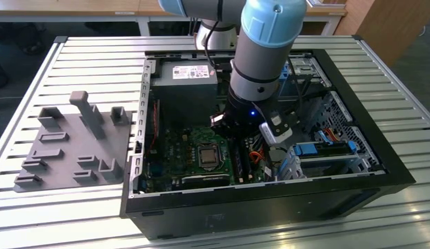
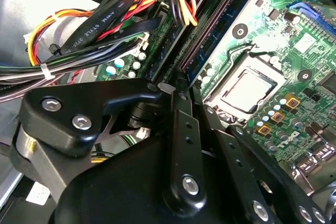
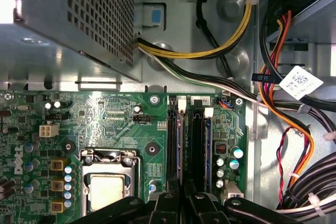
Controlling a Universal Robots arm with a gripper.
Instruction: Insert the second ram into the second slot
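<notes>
Computer assembly: inside the open computer case (image 1: 270,199), the gripper (image 3: 184,195) sits low over the motherboard (image 3: 121,119), its jaws shut, empty, just above the near end of the second ram (image 3: 181,145). The thin dark blue strip stands on edge along one of the memory slots (image 3: 197,145); whether it is fully seated cannot be told.

The strip looks light and stiff but fragile. It is best held by its bare long edges, with any push kept straight down, since a sideways load could bend it or strain the slot.

Just beside the slots lies the processor socket (image 3: 107,187), with small capacitors (image 3: 227,162) on the other side. Bundled cables (image 3: 294,129) run close by and could snag the wrist. Beyond them the perforated power supply (image 3: 79,19) overhangs the board's far edge.

In the exterior view, blue drive brackets (image 1: 319,150) fill the case's corner, and a grey parts tray (image 1: 69,140) rests right beside the case on the slatted counter (image 1: 35,218).
</notes>
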